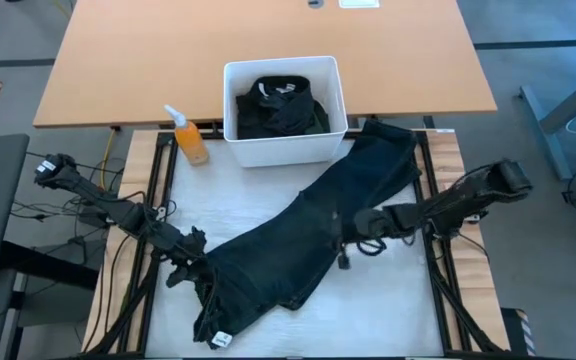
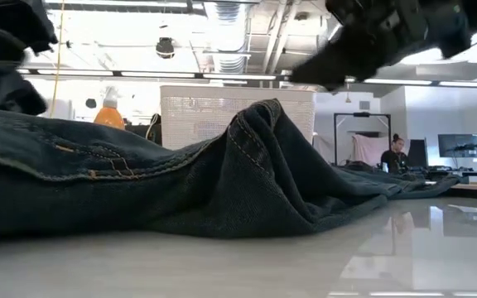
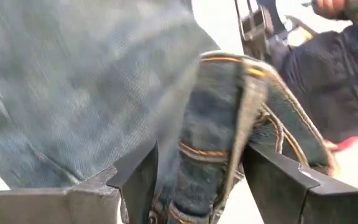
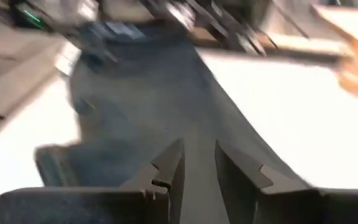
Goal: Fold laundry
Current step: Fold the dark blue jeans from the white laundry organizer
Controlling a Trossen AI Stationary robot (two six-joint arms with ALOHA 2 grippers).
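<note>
I see my left gripper (image 3: 194,180) gripping the jeans' (image 1: 308,240) waistband; overhead, right gripper (image 1: 353,222) sits mid-jeans, fingers narrowly parted, holding nothing.

jeans (image 1: 318,230) across table (image 1: 398,290), bin (image 1: 284,140) behind, bottle (image 1: 190,138) seemingly left

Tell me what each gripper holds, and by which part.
Left gripper: a thick stitched seam fold of the jeans sits between its wide jaws. Right gripper: over the jeans' middle; whether it grips them cannot be told.
</note>
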